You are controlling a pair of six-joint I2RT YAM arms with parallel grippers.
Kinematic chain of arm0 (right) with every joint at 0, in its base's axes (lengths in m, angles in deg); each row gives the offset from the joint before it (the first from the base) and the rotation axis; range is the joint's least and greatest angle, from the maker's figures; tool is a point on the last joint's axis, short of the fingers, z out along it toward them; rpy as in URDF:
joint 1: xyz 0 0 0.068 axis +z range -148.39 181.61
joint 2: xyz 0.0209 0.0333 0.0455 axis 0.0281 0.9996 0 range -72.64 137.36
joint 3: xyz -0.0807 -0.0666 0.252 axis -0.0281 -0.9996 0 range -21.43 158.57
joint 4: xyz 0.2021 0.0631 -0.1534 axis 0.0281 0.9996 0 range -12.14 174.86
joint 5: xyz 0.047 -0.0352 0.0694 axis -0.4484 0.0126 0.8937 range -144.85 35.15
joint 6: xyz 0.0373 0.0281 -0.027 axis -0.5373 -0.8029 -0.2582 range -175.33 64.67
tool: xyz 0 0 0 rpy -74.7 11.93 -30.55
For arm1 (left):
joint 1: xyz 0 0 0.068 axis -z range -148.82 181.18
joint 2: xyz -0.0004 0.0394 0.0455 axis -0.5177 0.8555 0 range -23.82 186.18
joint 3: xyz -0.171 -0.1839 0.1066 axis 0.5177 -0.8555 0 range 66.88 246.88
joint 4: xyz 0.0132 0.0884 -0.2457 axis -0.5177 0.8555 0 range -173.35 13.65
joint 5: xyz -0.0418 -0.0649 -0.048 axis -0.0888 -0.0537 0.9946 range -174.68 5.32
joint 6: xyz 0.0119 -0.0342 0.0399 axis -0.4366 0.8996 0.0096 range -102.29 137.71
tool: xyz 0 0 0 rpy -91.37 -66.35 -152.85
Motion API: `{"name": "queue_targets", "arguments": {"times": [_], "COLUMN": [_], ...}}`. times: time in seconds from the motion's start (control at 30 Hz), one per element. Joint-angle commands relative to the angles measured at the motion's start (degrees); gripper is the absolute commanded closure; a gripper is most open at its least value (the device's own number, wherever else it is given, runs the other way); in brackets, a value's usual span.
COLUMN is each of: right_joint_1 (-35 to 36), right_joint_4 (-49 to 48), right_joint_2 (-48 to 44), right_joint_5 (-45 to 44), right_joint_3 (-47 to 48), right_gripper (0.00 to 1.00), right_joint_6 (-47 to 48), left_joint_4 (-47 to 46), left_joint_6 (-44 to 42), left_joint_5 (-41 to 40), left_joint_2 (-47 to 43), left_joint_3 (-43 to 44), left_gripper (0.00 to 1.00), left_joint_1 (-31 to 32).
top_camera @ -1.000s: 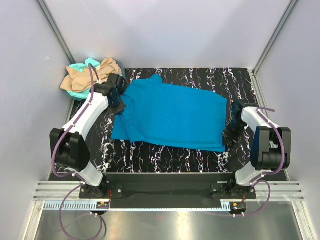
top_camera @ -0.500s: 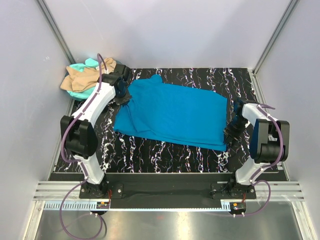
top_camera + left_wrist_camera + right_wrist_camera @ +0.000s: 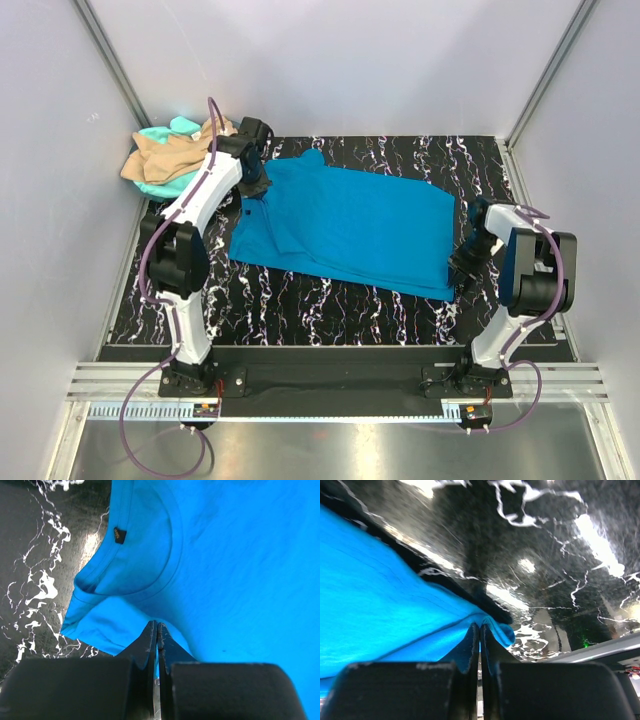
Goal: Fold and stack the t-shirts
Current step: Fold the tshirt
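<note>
One bright blue cloth t-shirt, partly folded by our reckoning, is clenched in both our jaws; crumpled tan and mint shirts lie unfolded far left.

One blue t-shirt, two heaped t-shirts, two claws.
</note>
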State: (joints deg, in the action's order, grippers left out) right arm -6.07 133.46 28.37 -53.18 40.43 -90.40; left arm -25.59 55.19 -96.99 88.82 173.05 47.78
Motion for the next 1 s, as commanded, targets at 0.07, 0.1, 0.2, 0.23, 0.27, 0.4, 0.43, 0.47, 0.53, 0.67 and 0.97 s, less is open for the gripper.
{"name": "queue_targets", "arguments": {"times": [0.07, 0.1, 0.2, 0.23, 0.27, 0.4, 0.43, 0.47, 0.53, 0.67, 0.97], "right_joint_1": [-1.37, -1.63, -2.25, -2.34, -2.34, -2.34, -2.34, -2.34, -2.34, -2.34, -2.25], "right_joint_4": [-0.31, -0.22, -0.57, -0.66, -0.84, -0.66, -0.49, -0.05, 0.39, 1.01, 1.27], "right_joint_2": [0.41, 0.41, 0.76, 1.11, 1.29, 2.78, 2.96, 3.05, 3.05, 3.49, 7.71], "right_joint_5": [0.26, 0.17, 0.7, 0.87, 1.05, 1.84, 2.02, 2.19, 2.37, 2.81, 2.37], "right_joint_3": [3.26, 3.35, 3.7, 4.05, 4.23, 6.77, 7.3, 7.83, 9.41, 11.69, 16.44], "right_gripper": [1.0, 1.0, 1.0, 1.0, 1.0, 1.0, 1.0, 1.0, 1.0, 1.0, 0.99], "right_joint_6": [0.88, 0.97, 1.23, 1.41, 1.49, 1.93, 2.11, 2.2, 2.29, 2.46, 2.64], "left_joint_4": [0.43, 0.6, 0.95, 1.04, 1.22, 1.22, 1.13, 1.13, 1.48, 1.39, 0.95], "left_joint_6": [-0.38, -0.38, 0.05, 0.14, 0.32, 0.67, 0.76, 0.76, 1.02, 1.02, 1.11], "left_joint_5": [-2.36, -3.14, -4.2, -4.29, -4.73, -5.88, -5.88, -5.96, -6.23, -6.58, -5.43], "left_joint_2": [0.83, 1.0, 1.35, 1.44, 1.53, 1.36, 1.35, 1.35, 1.35, 1.53, 2.94], "left_joint_3": [3.43, 3.43, 4.22, 4.48, 4.75, 4.83, 4.66, 4.66, 4.66, 4.05, 4.75], "left_gripper": [1.0, 1.0, 1.0, 1.0, 1.0, 1.0, 1.0, 1.0, 1.0, 1.0, 1.0], "left_joint_1": [0.01, 0.01, -0.25, -0.25, -0.43, -0.78, -0.78, -0.87, -0.87, -0.95, -1.04]}}
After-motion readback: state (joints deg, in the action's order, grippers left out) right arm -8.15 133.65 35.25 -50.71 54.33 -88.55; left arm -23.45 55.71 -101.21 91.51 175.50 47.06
